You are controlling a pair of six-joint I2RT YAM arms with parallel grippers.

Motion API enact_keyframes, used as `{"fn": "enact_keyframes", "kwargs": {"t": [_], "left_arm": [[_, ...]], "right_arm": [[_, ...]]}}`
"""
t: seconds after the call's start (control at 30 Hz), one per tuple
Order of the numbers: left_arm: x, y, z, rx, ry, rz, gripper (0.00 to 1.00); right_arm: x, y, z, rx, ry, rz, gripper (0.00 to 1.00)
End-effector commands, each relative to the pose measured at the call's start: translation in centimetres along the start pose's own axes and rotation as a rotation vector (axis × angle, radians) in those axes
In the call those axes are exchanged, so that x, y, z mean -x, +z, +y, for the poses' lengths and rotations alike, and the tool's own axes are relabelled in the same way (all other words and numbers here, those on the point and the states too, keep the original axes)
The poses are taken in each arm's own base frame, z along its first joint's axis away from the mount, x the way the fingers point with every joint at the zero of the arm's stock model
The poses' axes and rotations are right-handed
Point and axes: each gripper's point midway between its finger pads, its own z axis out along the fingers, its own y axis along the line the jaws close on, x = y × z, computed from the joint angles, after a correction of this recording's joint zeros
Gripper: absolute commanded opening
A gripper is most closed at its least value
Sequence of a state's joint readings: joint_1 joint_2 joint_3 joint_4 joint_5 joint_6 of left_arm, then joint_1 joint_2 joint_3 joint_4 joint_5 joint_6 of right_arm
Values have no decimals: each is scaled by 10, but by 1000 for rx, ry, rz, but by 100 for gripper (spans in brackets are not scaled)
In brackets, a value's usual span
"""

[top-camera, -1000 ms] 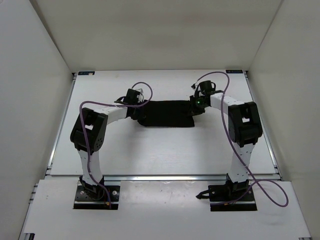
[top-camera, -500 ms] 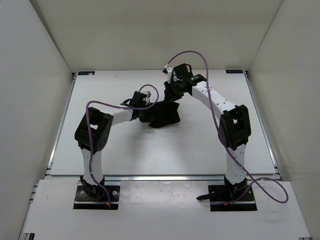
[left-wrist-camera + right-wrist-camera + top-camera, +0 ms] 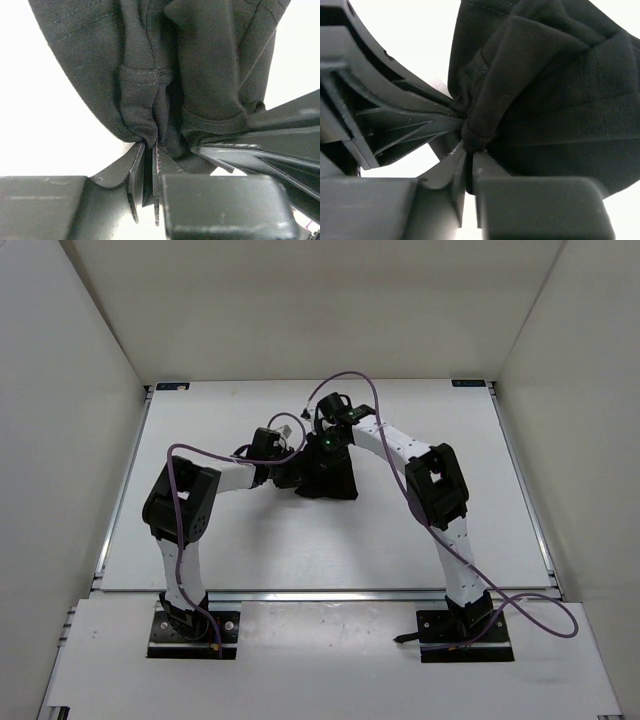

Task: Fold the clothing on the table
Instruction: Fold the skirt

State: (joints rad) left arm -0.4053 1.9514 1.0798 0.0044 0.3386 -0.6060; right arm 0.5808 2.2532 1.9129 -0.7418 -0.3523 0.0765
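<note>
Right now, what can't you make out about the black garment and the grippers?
Left wrist view: the left gripper pinches a hem; the clothing is cut off at the top edge.
Right wrist view: the right gripper pinches a fold; layers behind it are lost in shadow.
Top view: both grippers cover part of the clothing, so its fold layers are unreadable.

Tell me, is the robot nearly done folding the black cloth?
Not yet. Done: the cloth is gripped in two spots. In hand: the right claw and left claw pinch it close together, so it is doubled over and bunched. Left: lay it flat on the table, let go, maybe fold again.
</note>
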Motion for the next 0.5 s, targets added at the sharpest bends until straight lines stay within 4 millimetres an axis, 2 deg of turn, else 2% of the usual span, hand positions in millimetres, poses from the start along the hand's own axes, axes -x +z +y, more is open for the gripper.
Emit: {"fn": "enact_keyframes", "kwargs": {"t": [0.0, 0.03, 0.1, 0.13, 0.17, 0.2, 0.23, 0.27, 0.33, 0.37, 0.4, 0.43, 0.47], "left_arm": [[-19, -9, 19, 58, -19, 55, 21], [-18, -11, 16, 52, -18, 51, 22], [-11, -16, 17, 46, -31, 43, 27], [-10, -18, 12, 33, -20, 40, 31], [-8, -21, 10, 29, -25, 42, 35], [-2, -25, 8, 17, -21, 26, 40], [4, -30, 3, 8, -14, 12, 42], [10, -39, -2, -8, -8, -3, 49], [20, -50, 0, -1, -7, -35, 57], [28, -58, -3, -5, -6, -60, 61], [30, -63, 0, 2, -14, -73, 62], [37, -72, 4, 8, -19, -98, 62], [40, -80, -1, 3, -8, -114, 62]], "right_arm": [[27, -14, 19, 67, 22, -67, 11], [34, -17, 22, 75, 29, -83, 22], [45, -30, 23, 77, 31, -121, 36], [50, -33, 21, 76, 32, -138, 42], [58, -45, 25, 81, 30, -174, 45], [67, -60, 26, 89, 22, -208, 47], [73, -67, 24, 87, 30, -234, 47], [81, -81, 26, 88, 23, -270, 48], [83, -98, 15, 70, 44, -305, 48], [91, -117, 14, 58, 33, -358, 45], [84, -121, 6, 36, 47, -359, 43], [74, -115, -5, 24, 57, -352, 39], [76, -123, -8, 20, 61, -383, 36]]}}
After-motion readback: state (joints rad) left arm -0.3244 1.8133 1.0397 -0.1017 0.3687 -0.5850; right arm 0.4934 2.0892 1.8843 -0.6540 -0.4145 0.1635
